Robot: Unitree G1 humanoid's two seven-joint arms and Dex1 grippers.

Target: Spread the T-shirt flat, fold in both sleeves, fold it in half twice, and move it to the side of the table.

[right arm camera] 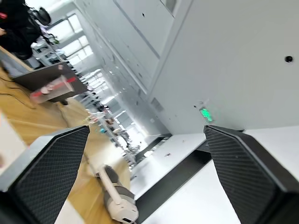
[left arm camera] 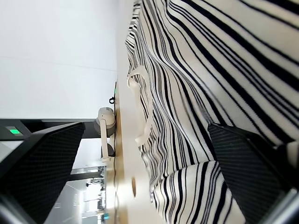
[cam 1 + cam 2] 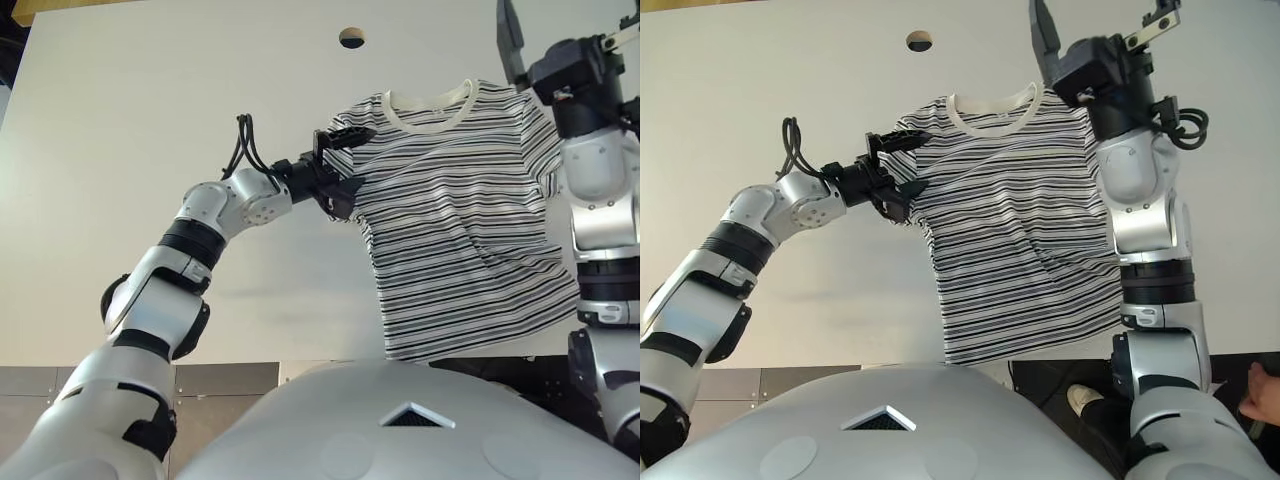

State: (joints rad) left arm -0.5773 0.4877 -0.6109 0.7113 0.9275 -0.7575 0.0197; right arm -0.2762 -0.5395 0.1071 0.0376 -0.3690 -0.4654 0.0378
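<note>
My left gripper (image 3: 352,170) is spread wide, its fingers straddling the left sleeve (image 3: 364,158) of the T-shirt (image 3: 460,220). The shirt lies collar-far, right of centre on the table (image 3: 150,150). I judge I should pinch only the sleeve's edge, lift low, then fold inward. My right gripper (image 3: 1102,20), also wide, hangs raised by the far right shoulder.

bright even light, soft shadows, mild blur
</note>
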